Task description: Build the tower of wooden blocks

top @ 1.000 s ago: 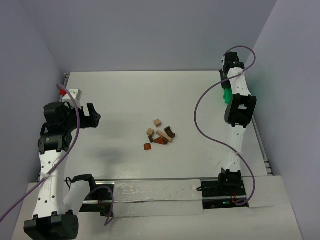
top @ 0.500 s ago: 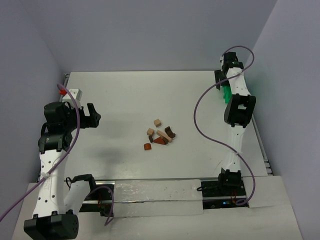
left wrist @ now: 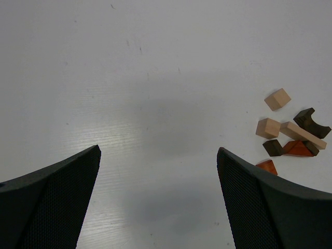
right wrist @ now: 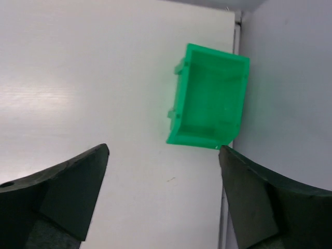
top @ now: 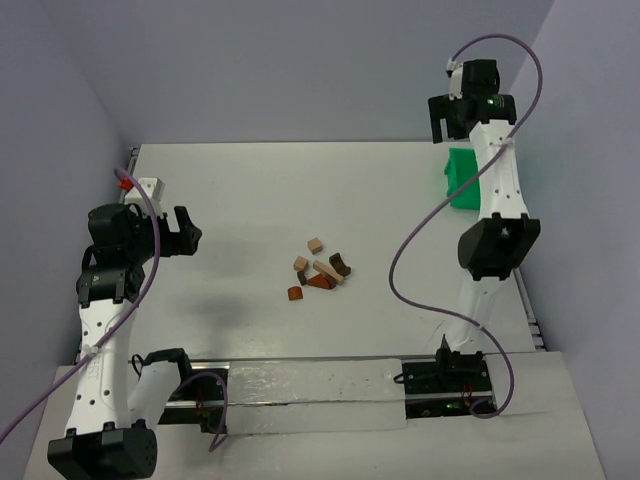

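Observation:
The wood blocks (top: 318, 268) lie loose in a small cluster mid-table: a tan cube (top: 315, 244), a tan bar (top: 328, 272), a dark brown arch (top: 340, 265) and a reddish-brown piece (top: 295, 293). No wood block tower is in view. In the left wrist view the blocks (left wrist: 290, 129) sit at the right, beyond the right finger. My left gripper (top: 193, 232) (left wrist: 158, 150) hovers open over bare table, left of the cluster. My right gripper (top: 448, 125) (right wrist: 164, 149) is open, raised high at the back right, with nothing between its fingers.
A green bin (top: 465, 178) (right wrist: 210, 98), with nothing in it, stands on the table by the right wall, below the right gripper. A small white box (top: 148, 187) with a red part sits on my left arm, by the gripper. Walls close in on both sides.
My right gripper has opened and risen off the green bin, which now stands free by the right wall. The left arm and the blocks have not moved.

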You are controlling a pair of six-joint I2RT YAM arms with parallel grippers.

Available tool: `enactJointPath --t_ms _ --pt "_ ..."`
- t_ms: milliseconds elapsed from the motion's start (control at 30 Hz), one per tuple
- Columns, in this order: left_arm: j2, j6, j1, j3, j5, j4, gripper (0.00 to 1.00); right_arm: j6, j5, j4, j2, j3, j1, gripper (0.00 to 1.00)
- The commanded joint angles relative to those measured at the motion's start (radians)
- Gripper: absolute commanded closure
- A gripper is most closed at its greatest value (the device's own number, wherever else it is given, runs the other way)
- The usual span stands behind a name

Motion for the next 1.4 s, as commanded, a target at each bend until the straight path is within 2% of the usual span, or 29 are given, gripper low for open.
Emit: enactJointPath --t_ms 0,133,167,267,400,467,667,900,1367 --pt "-0.01 0.005 0.008 0.002 0.022 0.026 0.01 -0.025 -0.145 -0.087 -0.19 -0.117 0.132 0.13" --pt "-0.013 0.007 0.01 0.002 0.023 0.025 0.01 0.002 -0.222 -0.102 -0.279 -0.33 0.289 0.33" --pt "-0.013 0.007 0.008 0.002 0.023 0.025 0.01 0.013 -0.235 -0.098 -0.281 -0.372 0.294 0.37" --pt "-0.014 0.007 0.01 0.002 0.025 0.025 0.01 0.066 -0.275 -0.025 -0.338 -0.569 0.4 0.53" --pt "-0.011 0.007 0.011 0.001 0.033 0.026 0.01 0.088 -0.248 0.082 -0.386 -0.759 0.513 0.68" --pt "-0.006 0.007 0.01 0.001 0.036 0.024 0.01 0.094 -0.253 0.106 -0.377 -0.813 0.563 0.72" --pt "-0.008 0.007 0.01 0.002 0.039 0.022 0.01 0.096 -0.296 0.153 -0.339 -0.923 0.666 0.77" --pt "-0.01 0.007 0.011 0.002 0.037 0.022 0.01 0.112 -0.278 0.159 -0.307 -0.923 0.759 0.78" --pt "-0.014 0.005 0.013 0.002 0.039 0.022 0.01 0.112 -0.263 0.148 -0.185 -0.854 0.777 0.68"
